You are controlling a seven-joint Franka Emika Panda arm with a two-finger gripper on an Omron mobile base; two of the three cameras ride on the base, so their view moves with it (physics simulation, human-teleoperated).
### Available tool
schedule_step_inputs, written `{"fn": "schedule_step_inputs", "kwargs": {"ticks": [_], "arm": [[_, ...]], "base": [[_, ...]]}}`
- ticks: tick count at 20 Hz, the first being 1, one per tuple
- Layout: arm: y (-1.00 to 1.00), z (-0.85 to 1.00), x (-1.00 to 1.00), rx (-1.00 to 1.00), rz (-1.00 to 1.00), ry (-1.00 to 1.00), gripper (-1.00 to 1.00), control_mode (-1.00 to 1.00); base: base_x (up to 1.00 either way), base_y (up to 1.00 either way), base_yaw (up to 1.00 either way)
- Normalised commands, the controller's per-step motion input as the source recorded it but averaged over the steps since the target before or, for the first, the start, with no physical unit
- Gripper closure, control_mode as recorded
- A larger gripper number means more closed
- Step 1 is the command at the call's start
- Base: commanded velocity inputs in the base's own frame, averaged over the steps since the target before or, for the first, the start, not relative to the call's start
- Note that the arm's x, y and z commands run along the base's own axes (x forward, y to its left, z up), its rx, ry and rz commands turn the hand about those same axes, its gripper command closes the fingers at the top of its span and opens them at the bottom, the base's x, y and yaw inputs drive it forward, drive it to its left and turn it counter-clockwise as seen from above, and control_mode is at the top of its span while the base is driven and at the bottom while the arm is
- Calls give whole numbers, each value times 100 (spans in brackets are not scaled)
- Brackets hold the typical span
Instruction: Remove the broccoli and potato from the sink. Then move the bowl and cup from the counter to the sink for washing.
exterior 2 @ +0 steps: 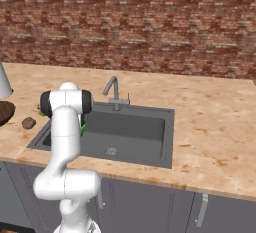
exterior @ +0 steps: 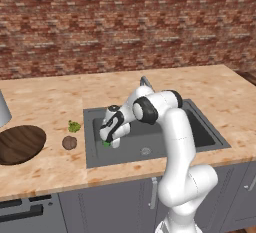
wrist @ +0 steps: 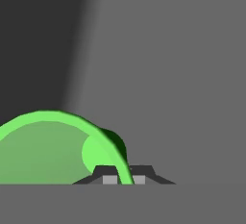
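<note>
My gripper (exterior: 108,142) hangs inside the left end of the sink (exterior: 200,132), shut on the rim of the bright green cup (wrist: 48,146). In the hand view the cup's wall sits pinched between the two fingertips (wrist: 109,177), above the grey sink floor. A sliver of the cup (exterior 2: 82,127) peeks out beside the arm. The broccoli (exterior: 74,126) and the potato (exterior: 69,142) lie on the counter (exterior: 50,97) just left of the sink. Further left, at the counter's edge of view, rests the dark wooden bowl (exterior: 20,143).
The faucet (exterior 2: 114,92) stands at the sink's back rim, behind the arm. The round drain (exterior: 145,151) lies in the middle of the basin floor. A tall pale vessel (exterior: 2,109) stands behind the bowl. A brick wall closes the back.
</note>
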Motion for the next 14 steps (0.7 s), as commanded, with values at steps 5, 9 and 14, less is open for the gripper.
{"fn": "schedule_step_inputs", "kwargs": {"ticks": [5, 9, 14], "arm": [[9, -18, 24, 3, 0, 0, 100, -100], [9, -18, 25, 1, 0, 0, 100, -100], [11, -18, 29, 0, 0, 0, 100, -100]], "base": [[0, 0, 0], [0, 0, 0], [0, 0, 0]]}}
